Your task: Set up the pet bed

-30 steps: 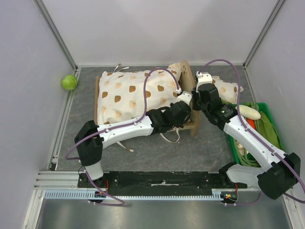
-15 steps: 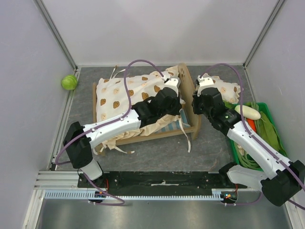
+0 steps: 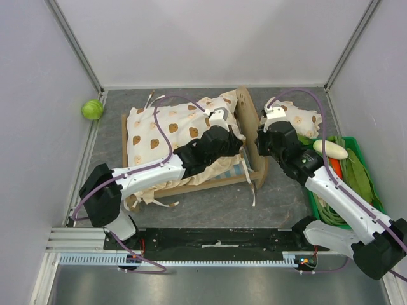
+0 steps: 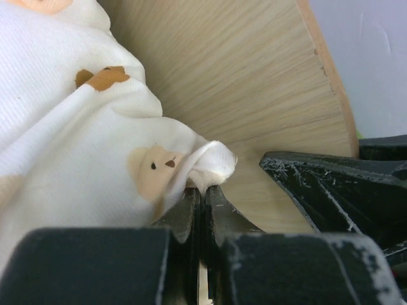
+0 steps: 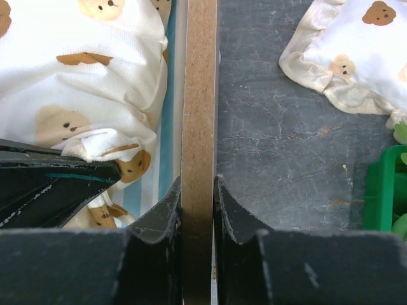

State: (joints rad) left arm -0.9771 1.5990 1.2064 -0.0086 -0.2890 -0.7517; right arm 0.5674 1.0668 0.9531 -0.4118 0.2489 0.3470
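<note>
Top external view finds the bed (image 3: 203, 184) standing on the table (image 3: 216, 210), toward the back and left of centre, its headboard (image 3: 247, 108) upright at the end nearest the right arm; the cushion (image 3: 165, 127) lies rumpled across the frame, ties trailing over the near rail.

The left gripper (image 4: 203, 190) has its jaws pinched fully together on a fold of the cushion's corner, just beside the headboard's inner face. The right gripper (image 5: 198, 190) straddles the headboard's top edge, one finger on each face, jaws closed down to the thickness of the board. A strip of the blue-striped base (image 5: 172, 101) shows between cushion and board. The pillow (image 5: 356, 57) lies on the table beyond the headboard, apart from it.

The frame looks light and stiff, thin wood that may slide on the mat or tip if hauled by its top. The board's edge gives a firm flat hold, though a grip lower down or on a side rail would likely strain the joint less. The cushion is soft and limp, apt to bunch rather than be pushed; it is probably best drawn flat by a corner or a tie while the other arm steadies the frame.
</note>
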